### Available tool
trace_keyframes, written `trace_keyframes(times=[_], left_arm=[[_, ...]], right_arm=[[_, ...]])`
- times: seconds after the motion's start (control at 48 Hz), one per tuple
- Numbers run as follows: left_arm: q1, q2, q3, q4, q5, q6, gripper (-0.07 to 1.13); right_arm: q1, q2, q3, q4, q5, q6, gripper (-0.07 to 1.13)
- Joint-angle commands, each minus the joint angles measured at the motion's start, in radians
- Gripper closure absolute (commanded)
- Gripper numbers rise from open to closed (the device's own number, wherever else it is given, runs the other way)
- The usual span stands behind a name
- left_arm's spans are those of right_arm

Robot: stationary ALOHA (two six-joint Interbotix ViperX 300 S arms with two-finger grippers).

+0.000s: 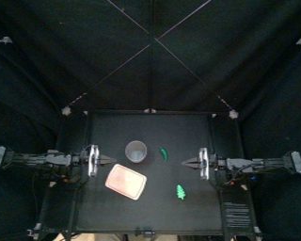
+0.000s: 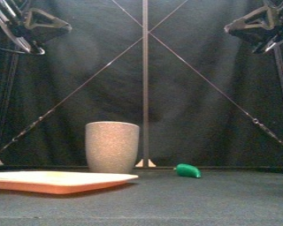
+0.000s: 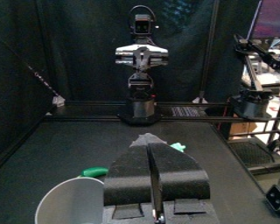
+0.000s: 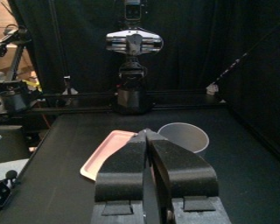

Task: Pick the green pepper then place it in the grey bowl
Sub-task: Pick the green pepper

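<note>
Small dark green toy pepper (image 1: 164, 152): it lies on its side on the black table (image 1: 116, 127), just beside the tall grey speckled cup (image 1: 136, 150) on the cup's right. Contact between the two cannot be confirmed. A second, brighter green toy (image 1: 181, 192) lies nearer the front edge, so taking the first for the pepper is a judgement from shape alone. The flat pink tray (image 1: 127, 180) sits in front of the cup. The left gripper (image 3: 150, 140) and right gripper (image 4: 150, 134) hang over opposite sides of the table, each with jaws together and holding nothing. Step in hand: the approach. Recommended: use the right arm, which is nearer. Part the jaws before descending, straddle the pepper across its narrow width, and stay clear of the cup's wall. The surface is matt black and level. Black curtains (image 1: 65, 56) enclose the back and sides.
</note>
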Motion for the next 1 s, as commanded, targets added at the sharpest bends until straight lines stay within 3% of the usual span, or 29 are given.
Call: trace_keyframes(times=[0.021, 0.188, 0.333, 0.458, 0.625, 0.75, 1.0], left_arm=[[0.008, 0.002, -0.008, -0.002, 0.012, 0.0, 1.04], [0.011, 0.002, -0.003, -0.008, 0.025, -0.002, 1.03], [0.017, 0.002, 0.0, -0.026, 0.025, -0.002, 1.03], [0.018, 0.002, 0.006, -0.037, 0.025, 0.003, 1.03], [0.034, 0.002, 0.018, -0.035, 0.025, 0.005, 1.03], [0.051, 0.002, 0.026, -0.035, 0.025, 0.005, 1.03], [0.086, 0.002, 0.025, -0.038, 0.025, 0.005, 1.03]], right_arm=[[-0.003, 0.025, 0.0, 0.003, -0.005, 0.002, 0.99], [-0.023, 0.078, 0.0, 0.017, -0.003, 0.028, 0.98], [-0.051, 0.152, -0.005, 0.087, 0.008, 0.064, 0.91], [-0.092, 0.216, -0.011, 0.173, 0.049, 0.098, 0.73], [-0.153, 0.305, -0.028, 0.267, 0.101, 0.143, 0.29], [-0.183, 0.382, -0.055, 0.291, 0.101, 0.152, 0.04], [-0.239, 0.583, -0.172, 0.373, 0.101, 0.212, 0.01]])
